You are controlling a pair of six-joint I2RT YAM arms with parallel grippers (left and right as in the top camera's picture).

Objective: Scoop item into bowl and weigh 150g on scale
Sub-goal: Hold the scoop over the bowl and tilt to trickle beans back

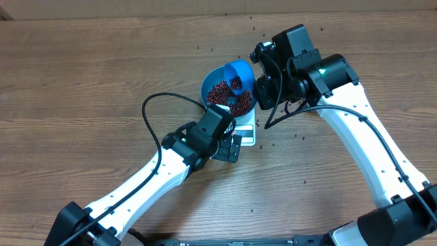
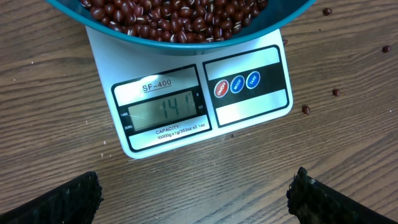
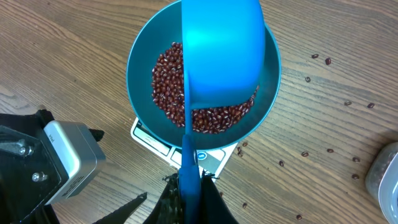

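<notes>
**Topping up: a little short of target, so trickle rather than pour**

The beans [image 3: 168, 81] lie as a loose maroon heap in the bottom of the blue bowl [image 3: 138, 68]. The bowl sits squarely on the white scale [image 2: 249, 106], and its rim overhangs the back of the front panel. The display [image 2: 165, 112] shows faint digits that look like 141, somewhat under the weight wanted.

Directly over the bowl hangs the blue scoop [image 3: 221, 56], tipped mouth-down toward the heap. In the overhead view a few beans seem to lie at its lip. The right gripper [image 3: 189, 186] is clenched on the scoop's handle, near the handle's end. The left gripper [image 2: 196, 199] holds nothing: its fingers [image 2: 68, 202] are spread wide above the table [image 1: 82, 68], just in front of the scale, so its camera looks straight at the readout.

The step in hand looks like the final top-up. To do it well, tilt the scoop by small degrees so beans fall a few at a time. Pause between tips so the reading can settle. Keep the scoop's lip inside the rim without touching the bowl, since any contact would falsify the weight. The left arm should stay off the scale for the same reason. Stray beans [image 3: 328, 60] already dot the wood around it, and a clear container [image 3: 387, 180] shows at the edge of the right wrist view. An overshoot would mean taking beans back out, so slowness pays here.
</notes>
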